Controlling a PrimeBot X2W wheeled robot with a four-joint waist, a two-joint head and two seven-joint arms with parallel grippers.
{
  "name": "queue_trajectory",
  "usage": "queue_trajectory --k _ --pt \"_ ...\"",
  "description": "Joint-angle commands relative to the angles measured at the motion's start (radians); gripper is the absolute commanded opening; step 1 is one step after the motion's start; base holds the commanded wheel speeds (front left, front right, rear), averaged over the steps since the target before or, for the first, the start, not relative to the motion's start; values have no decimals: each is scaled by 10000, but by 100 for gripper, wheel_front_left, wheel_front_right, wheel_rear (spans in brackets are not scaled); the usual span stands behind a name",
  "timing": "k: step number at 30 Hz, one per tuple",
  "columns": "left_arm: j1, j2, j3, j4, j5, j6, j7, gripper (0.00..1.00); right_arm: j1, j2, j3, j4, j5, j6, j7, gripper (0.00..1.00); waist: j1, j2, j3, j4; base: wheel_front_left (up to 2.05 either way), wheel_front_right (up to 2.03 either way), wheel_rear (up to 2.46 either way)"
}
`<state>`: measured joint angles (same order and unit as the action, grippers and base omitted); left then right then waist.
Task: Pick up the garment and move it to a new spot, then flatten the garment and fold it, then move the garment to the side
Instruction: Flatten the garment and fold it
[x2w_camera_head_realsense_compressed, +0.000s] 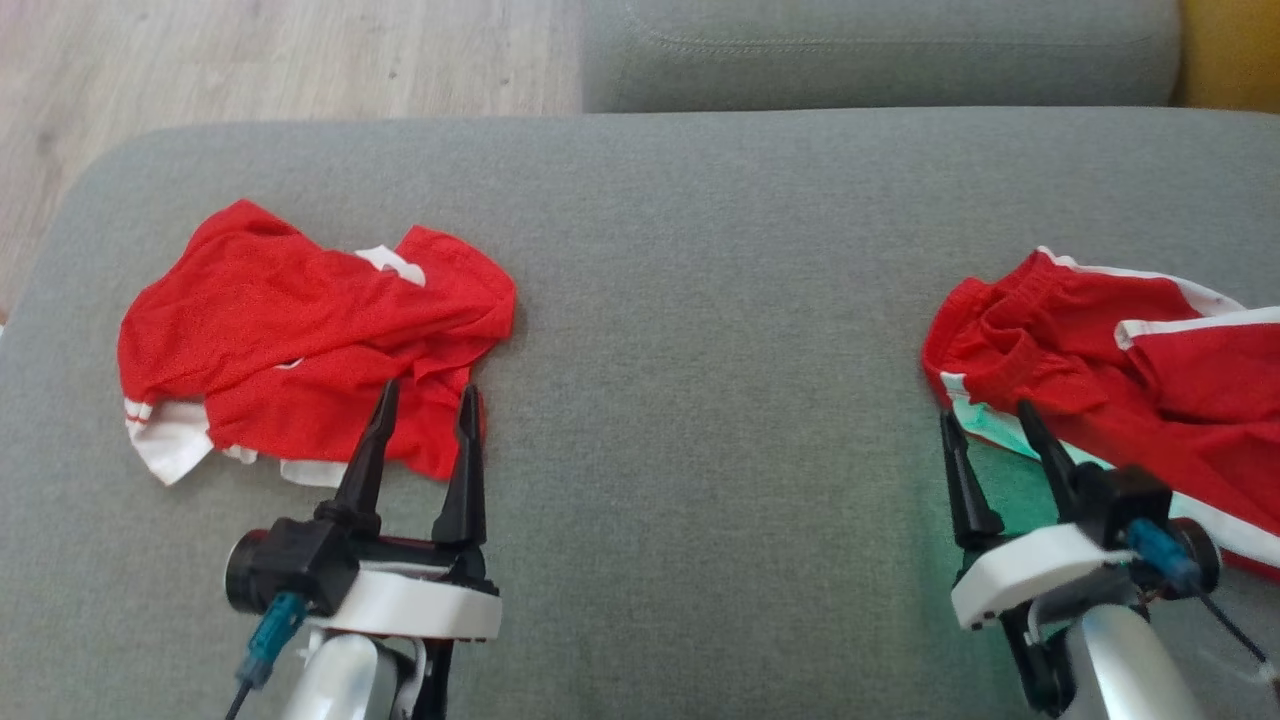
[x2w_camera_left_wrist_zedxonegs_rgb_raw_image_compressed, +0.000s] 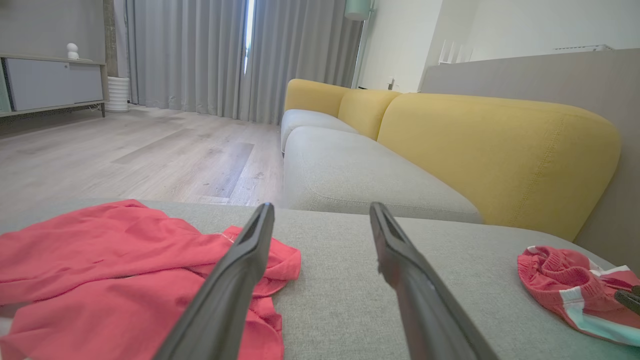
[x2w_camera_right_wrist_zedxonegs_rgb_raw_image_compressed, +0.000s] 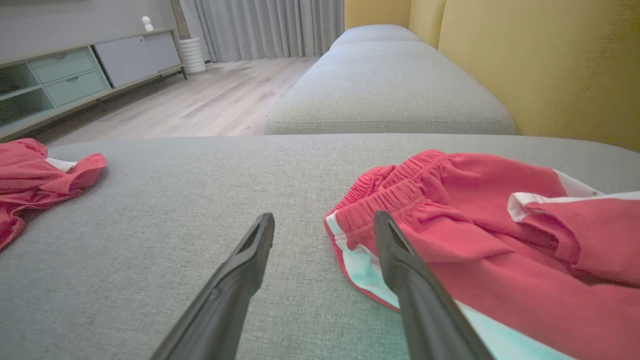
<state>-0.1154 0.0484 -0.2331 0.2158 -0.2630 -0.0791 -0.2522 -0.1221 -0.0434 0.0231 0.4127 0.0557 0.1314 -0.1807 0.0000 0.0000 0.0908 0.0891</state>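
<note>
At the far left, past the rounded corner of the grey seat (x2w_camera_head_realsense_compressed: 720, 300), lies pale wood floor (x2w_camera_head_realsense_compressed: 250, 60). On the left part of the seat a red shirt (x2w_camera_head_realsense_compressed: 300, 330) lies crumpled, with white trim showing at its near edge and a small white patch near its top.

The left gripper (x2w_camera_head_realsense_compressed: 429, 388) sits at the shirt's near right corner. Its two dark fingers are spread apart and hold nothing. In the head view both tips overlap the hem. In the left wrist view the left gripper (x2w_camera_left_wrist_zedxonegs_rgb_raw_image_compressed: 321, 206) has one finger crossing the red shirt (x2w_camera_left_wrist_zedxonegs_rgb_raw_image_compressed: 100, 260) and the other over bare seat (x2w_camera_left_wrist_zedxonegs_rgb_raw_image_compressed: 450, 240). Whether either tip touches the cloth I cannot tell.

The middle of the seat is bare grey fabric.

The right gripper (x2w_camera_head_realsense_compressed: 985, 410) is also spread wide, with nothing between its fingers. It sits at the near left corner of the red shorts (x2w_camera_head_realsense_compressed: 1120, 400). In the right wrist view the right gripper (x2w_camera_right_wrist_zedxonegs_rgb_raw_image_compressed: 324, 215) has its left finger over bare seat (x2w_camera_right_wrist_zedxonegs_rgb_raw_image_compressed: 200, 190). Its right finger crosses the white edge of the red shorts (x2w_camera_right_wrist_zedxonegs_rgb_raw_image_compressed: 500, 225), just below the gathered waistband.

The shorts lie rumpled at the seat's right end, white stripes showing. Beyond them stands a yellow backrest (x2w_camera_right_wrist_zedxonegs_rgb_raw_image_compressed: 525, 65).
</note>
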Motion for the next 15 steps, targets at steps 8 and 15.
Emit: queue_trajectory --k 8,15 --pt "-495 18 63 -345 -89 59 -95 100 -1388 -68 -388 918 -562 -7 288 100 0 0 600 412 0 0 0" --pt "-729 18 -77 -320 -132 48 -95 100 -2325 -68 -610 2156 -890 -7 413 100 0 0 1010 657 0 0 0"
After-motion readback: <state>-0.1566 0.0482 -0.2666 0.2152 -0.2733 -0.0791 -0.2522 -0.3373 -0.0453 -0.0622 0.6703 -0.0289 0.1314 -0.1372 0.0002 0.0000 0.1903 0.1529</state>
